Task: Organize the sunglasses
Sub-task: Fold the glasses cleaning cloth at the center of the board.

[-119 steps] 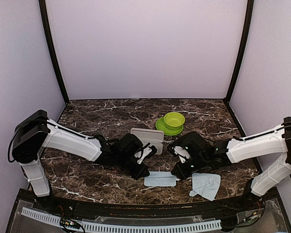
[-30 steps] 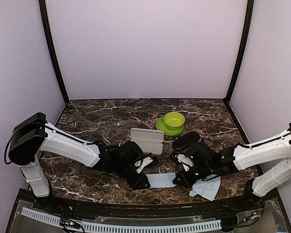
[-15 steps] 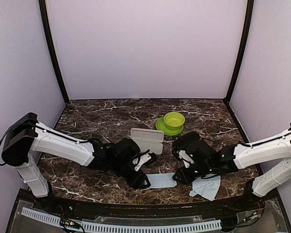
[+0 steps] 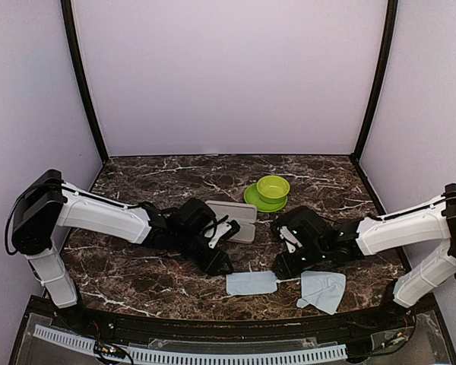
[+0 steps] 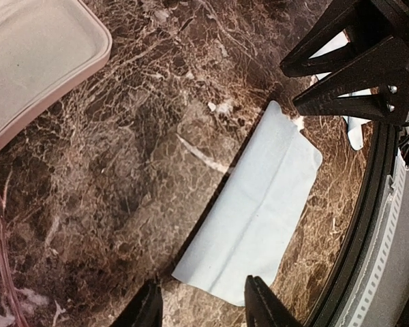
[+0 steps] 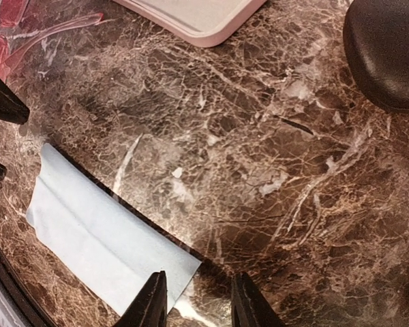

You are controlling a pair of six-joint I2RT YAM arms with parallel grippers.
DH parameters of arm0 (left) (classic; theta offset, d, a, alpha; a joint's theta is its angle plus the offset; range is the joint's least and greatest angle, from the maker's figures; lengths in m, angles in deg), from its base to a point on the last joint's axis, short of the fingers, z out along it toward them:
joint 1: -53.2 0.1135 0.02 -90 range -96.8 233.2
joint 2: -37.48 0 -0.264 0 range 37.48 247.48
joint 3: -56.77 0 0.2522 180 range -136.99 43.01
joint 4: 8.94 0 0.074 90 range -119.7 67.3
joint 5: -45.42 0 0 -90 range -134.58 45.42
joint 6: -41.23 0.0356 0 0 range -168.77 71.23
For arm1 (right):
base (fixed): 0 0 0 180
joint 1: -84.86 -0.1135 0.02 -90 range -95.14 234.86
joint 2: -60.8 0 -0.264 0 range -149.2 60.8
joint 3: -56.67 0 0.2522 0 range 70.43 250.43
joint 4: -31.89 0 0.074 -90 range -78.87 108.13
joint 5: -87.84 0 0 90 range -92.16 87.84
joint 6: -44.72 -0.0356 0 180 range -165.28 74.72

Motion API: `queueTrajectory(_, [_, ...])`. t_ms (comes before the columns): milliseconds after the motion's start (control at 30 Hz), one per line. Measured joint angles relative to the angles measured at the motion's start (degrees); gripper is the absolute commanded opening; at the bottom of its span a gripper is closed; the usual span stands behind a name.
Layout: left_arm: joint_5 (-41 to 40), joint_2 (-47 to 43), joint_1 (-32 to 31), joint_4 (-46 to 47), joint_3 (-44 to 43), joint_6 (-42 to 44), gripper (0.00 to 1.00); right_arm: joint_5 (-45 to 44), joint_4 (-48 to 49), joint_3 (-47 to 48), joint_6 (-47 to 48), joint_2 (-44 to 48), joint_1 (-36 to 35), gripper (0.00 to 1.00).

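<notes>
The red-pink sunglasses show only in part: a thin arm at the left edge of the left wrist view point(image 5: 1, 272) and the frame at the top left of the right wrist view point(image 6: 13, 27). In the top view the left arm hides them. The black wire pair is out of view. My left gripper point(image 4: 219, 264) point(image 5: 203, 306) is open and empty over the left end of a folded light-blue cloth point(image 4: 251, 283) point(image 5: 259, 211). My right gripper point(image 4: 281, 270) point(image 6: 199, 303) is open and empty over the cloth's right end point(image 6: 102, 238).
The open pink case point(image 4: 232, 217) point(image 5: 34, 61) point(image 6: 191, 17) lies just behind the grippers. A black oval case point(image 6: 388, 54) is beside the right gripper. A second cloth point(image 4: 323, 289) lies near the front right. A green bowl on a green plate point(image 4: 272, 190) stands further back.
Both grippers have drawn back from the ends of the folded cloth, away from the near edge. The cloth now lies flat and free on the table.
</notes>
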Motion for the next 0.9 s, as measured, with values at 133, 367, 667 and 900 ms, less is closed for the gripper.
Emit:
queueTrajectory(133, [0.9, 2.3, 0.1, -1.2, -1.8, 0.8, 0.41, 0.9, 0.3, 0.8, 0.9, -1.9, 0.4, 0.33])
queueTrajectory(367, [1.6, 4.2, 0.4, -2.2, -2.3, 1.6, 0.40, 2.3, 0.6, 1.1, 1.9, -3.5, 0.6, 0.31])
queueTrajectory(667, [2.4, 5.4, 0.7, -2.4, -2.7, 2.3, 0.38, 3.6, 1.5, 1.0, 2.9, -4.5, 1.0, 0.31])
queueTrajectory(900, [2.6, 5.7, 0.7, -2.4, -2.7, 2.4, 0.34, 4.2, 3.1, 1.1, 3.3, -5.5, 1.1, 0.29])
